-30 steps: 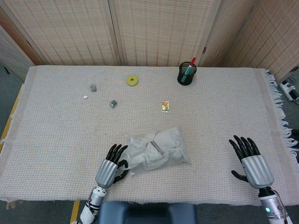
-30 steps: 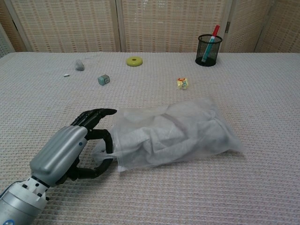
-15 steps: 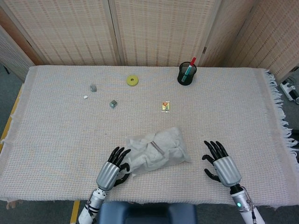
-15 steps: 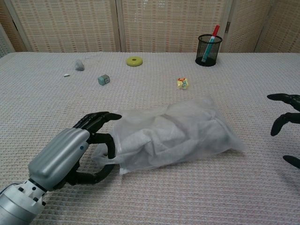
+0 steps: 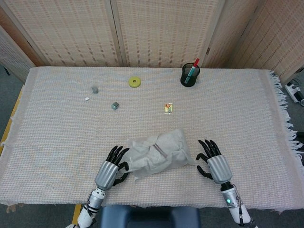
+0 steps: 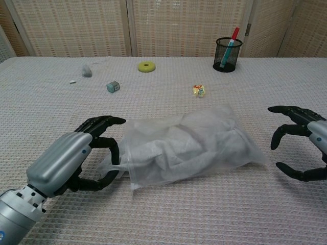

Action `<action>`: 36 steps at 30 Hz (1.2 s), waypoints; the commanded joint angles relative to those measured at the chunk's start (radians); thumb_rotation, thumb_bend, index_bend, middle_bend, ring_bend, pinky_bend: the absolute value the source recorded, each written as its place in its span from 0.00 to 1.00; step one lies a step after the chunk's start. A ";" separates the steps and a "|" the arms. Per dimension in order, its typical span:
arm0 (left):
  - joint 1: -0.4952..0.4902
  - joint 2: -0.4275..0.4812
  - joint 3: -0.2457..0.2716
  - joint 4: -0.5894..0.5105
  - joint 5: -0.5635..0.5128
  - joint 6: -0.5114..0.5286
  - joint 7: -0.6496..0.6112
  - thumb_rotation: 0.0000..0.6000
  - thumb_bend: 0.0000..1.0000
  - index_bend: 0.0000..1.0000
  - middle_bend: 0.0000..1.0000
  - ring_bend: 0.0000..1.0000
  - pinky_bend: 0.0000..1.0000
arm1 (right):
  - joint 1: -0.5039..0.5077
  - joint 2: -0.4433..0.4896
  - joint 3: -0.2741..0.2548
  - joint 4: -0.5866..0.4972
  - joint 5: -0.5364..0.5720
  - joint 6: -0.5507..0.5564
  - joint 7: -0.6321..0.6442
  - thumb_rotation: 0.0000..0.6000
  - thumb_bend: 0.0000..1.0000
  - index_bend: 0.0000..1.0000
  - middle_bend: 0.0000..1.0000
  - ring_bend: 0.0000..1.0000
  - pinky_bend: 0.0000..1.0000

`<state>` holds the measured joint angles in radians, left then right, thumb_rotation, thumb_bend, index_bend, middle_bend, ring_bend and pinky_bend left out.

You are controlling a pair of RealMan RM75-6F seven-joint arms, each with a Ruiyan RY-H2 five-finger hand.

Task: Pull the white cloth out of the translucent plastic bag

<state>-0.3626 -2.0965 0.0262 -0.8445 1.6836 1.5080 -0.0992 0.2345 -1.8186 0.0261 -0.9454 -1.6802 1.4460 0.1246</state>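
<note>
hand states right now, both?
Left hand: fingers at the bag mouth; grip cannot be told.
Right hand: open, holding nothing, beside the bag.

Silver-backed left robot hand (image 6: 76,163) and right robot hand (image 5: 212,162), black fingers, pale wrists

Count of items on the counter (image 5: 247,109), one woven covering over it.

- Translucent plastic bag (image 5: 161,153): 1, near 6 o'clock of the counter.
- White cloth (image 6: 176,148): 1, bunched inside the bag.
- Hands: 2. Left hand (image 5: 111,169) at 9 o'clock of the bag, right hand (image 5: 213,163) at 3 o'clock.
- Black mesh pen cup (image 5: 190,75): 1, toward 12 o'clock.
- Pens in the cup: a red-tipped teal pen (image 5: 191,72), 1 visible.
- Yellow ring (image 5: 135,82): 1.
- Small yellow packet (image 5: 168,108): 1.
- Small teal block (image 5: 115,105): 1.
- Grey lump (image 5: 95,89): 1.
- White scrap (image 5: 87,99): 1, too small to identify.
- Folding screen panels (image 5: 156,28) behind the counter: count uncertain.
</note>
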 commanded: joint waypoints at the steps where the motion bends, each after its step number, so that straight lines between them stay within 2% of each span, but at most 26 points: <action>1: -0.001 0.002 -0.002 0.001 -0.002 -0.001 -0.004 1.00 0.52 0.75 0.15 0.00 0.04 | 0.011 -0.027 0.003 0.028 0.011 -0.006 0.012 1.00 0.28 0.47 0.07 0.00 0.00; 18: -0.008 0.022 -0.014 -0.021 -0.009 0.001 -0.002 1.00 0.52 0.75 0.15 0.00 0.04 | 0.029 -0.092 -0.014 0.087 0.033 -0.020 0.057 1.00 0.28 0.47 0.07 0.00 0.00; 27: -0.008 0.023 -0.013 -0.021 -0.010 0.000 0.002 1.00 0.52 0.75 0.15 0.00 0.04 | 0.039 -0.138 -0.001 0.136 0.046 -0.002 0.096 1.00 0.33 0.60 0.14 0.00 0.00; 36: -0.008 0.028 -0.015 -0.020 -0.009 0.006 -0.001 1.00 0.52 0.75 0.15 0.00 0.04 | 0.045 -0.142 0.013 0.140 0.057 0.025 0.099 1.00 0.40 0.67 0.19 0.00 0.00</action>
<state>-0.3708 -2.0680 0.0115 -0.8651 1.6743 1.5143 -0.1004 0.2791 -1.9610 0.0390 -0.8050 -1.6237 1.4707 0.2243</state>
